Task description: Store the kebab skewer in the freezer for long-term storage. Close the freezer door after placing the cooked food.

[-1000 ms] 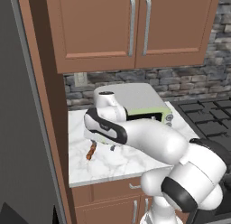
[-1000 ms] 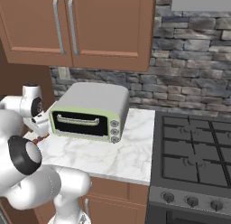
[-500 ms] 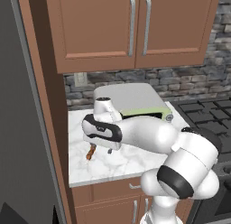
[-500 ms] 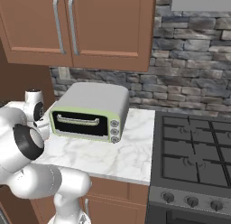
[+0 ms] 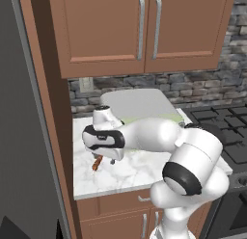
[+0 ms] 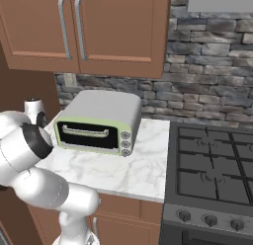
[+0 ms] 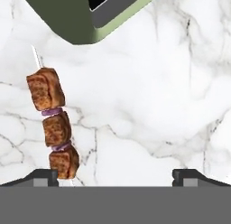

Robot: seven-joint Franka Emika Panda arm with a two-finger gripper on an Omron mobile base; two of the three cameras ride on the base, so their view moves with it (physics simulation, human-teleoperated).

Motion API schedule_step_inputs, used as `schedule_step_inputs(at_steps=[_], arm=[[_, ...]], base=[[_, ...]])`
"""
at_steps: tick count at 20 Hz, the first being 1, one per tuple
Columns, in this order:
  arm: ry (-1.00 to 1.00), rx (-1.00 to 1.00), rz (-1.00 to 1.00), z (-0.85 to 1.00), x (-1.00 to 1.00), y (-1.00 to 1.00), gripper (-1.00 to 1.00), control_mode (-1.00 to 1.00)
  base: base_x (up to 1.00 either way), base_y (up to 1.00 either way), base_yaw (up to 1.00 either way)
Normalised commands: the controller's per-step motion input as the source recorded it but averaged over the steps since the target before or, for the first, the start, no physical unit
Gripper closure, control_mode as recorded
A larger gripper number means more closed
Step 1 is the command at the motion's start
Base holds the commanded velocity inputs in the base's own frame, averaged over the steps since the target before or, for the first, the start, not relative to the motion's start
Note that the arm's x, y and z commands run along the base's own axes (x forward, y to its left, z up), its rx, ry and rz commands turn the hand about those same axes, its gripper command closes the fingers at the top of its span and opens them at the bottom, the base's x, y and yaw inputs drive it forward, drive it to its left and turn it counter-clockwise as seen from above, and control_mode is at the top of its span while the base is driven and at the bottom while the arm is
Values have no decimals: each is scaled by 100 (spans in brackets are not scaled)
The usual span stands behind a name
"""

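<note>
The kebab skewer (image 5: 97,163) lies on the marble worktop (image 5: 130,173) in the left base view, just below the tool (image 5: 113,160), near the grey freezer (image 5: 24,137). The right base view gives a toaster oven (image 6: 99,123) beside a stove (image 6: 215,165). In the hand view the kebab skewer (image 7: 52,123) lies off toward one fingertip (image 7: 45,175), the tool (image 7: 115,175) spread wide and empty; light, stiff and thin, it looks best pinched across the meat chunks.

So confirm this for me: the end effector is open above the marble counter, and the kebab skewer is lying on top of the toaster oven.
Not quite. The kebab skewer lies on the marble counter beside the toaster oven, not on top of it; the hand view shows this. The end effector is indeed open above the counter.
</note>
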Motion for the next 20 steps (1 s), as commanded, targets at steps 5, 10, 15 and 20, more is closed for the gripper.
schedule_step_inputs(at_steps=[5, 10, 15, 20], arm=[[0, -2, -1, -9, 19, 15, -100, -100], [0, -2, 0, -11, 17, 12, -100, -100], [0, -2, 0, -22, 13, 1, -100, -100], [0, -3, 0, -26, 9, 0, -100, -100]], base=[[0, 0, 0], [0, 0, 0], [0, 0, 0], [0, 0, 0]])
